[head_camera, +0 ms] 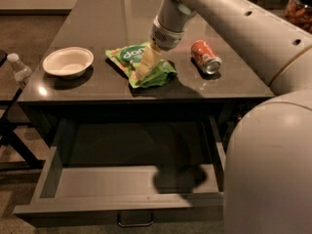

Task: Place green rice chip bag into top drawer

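Note:
The green rice chip bag (127, 55) lies on the dark tabletop near its front edge, its round dark green logo facing up. My gripper (142, 71) reaches down from the arm at the upper right. Its pale fingers (147, 60) are spread open on the middle of the bag, which still rests on the table. The top drawer (97, 182) stands pulled out below the table's front edge, with its grey inner floor showing and a small metal handle (135, 222) on its front.
An orange soda can (206, 57) lies on its side to the right of the bag. A white bowl (68, 61) sits at the left of the table. A plastic bottle (19, 68) stands off the table's left edge. My own body (273, 169) fills the lower right.

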Robot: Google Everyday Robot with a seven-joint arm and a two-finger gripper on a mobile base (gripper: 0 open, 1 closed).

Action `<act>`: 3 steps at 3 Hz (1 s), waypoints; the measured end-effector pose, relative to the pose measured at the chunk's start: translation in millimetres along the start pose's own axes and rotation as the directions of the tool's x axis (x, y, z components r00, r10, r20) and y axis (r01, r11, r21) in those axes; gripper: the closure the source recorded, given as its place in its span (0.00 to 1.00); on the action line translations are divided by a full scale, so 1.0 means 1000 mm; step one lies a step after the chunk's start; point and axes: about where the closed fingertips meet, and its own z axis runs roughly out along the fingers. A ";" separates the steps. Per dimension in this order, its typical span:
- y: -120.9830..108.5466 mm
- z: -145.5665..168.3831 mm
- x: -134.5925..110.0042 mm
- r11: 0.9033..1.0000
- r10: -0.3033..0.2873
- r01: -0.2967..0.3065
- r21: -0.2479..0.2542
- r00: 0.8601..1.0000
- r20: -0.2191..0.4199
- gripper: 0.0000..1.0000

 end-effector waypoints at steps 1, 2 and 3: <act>-0.015 0.005 0.007 1.000 0.026 -0.025 0.009 1.000 -0.007 0.00; -0.025 0.012 0.012 0.999 0.042 -0.042 0.003 0.999 -0.015 0.00; -0.026 0.023 0.014 0.998 0.053 -0.053 -0.014 0.998 -0.039 0.00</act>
